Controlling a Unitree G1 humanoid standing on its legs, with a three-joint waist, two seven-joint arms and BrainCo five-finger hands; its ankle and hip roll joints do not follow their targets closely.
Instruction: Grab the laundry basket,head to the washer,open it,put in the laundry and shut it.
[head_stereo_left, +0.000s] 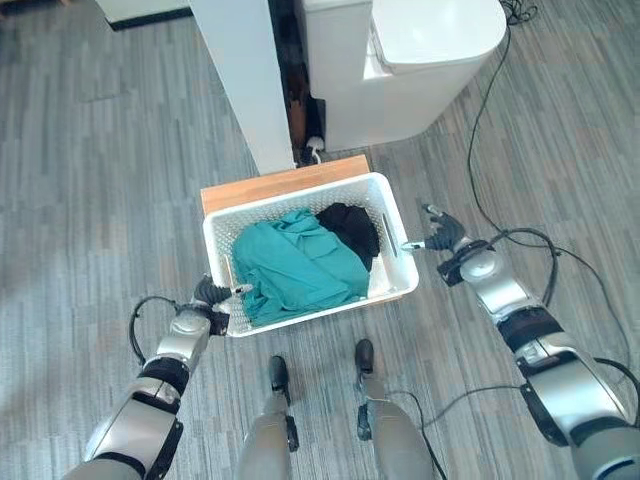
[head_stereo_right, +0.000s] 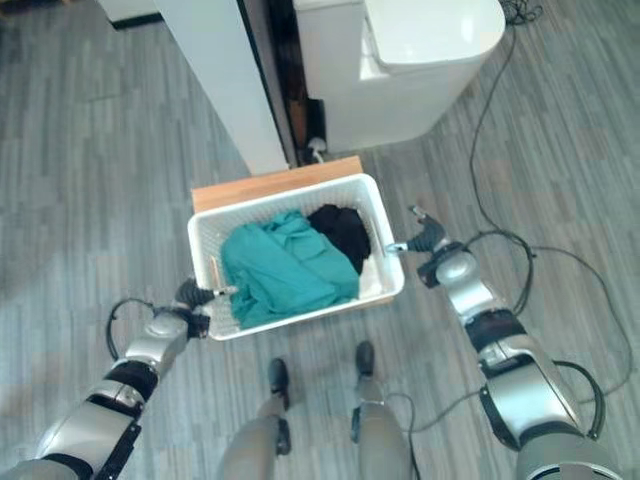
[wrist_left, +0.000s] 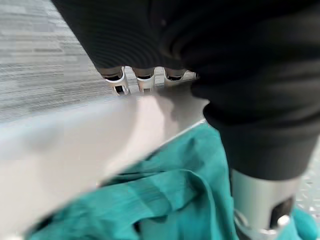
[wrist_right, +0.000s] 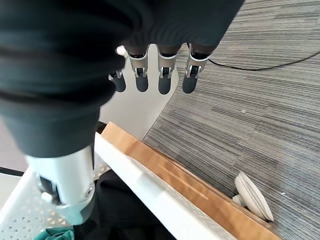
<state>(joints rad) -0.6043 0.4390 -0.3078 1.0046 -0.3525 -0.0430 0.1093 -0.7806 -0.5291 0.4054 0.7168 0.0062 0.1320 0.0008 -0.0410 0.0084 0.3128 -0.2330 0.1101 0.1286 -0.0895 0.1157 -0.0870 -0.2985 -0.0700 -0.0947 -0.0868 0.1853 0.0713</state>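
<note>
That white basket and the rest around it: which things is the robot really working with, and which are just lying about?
For the job:
white laundry basket
teal garment and black garment inside it
white washer
left hand, at the basket's rim
right hand, beside the basket, fingers straight

Just there:
wooden board under the basket
white panel

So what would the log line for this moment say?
stage: grabbing | left hand: open, at laundry basket rim | right hand: open, beside basket | washer: shut
</note>
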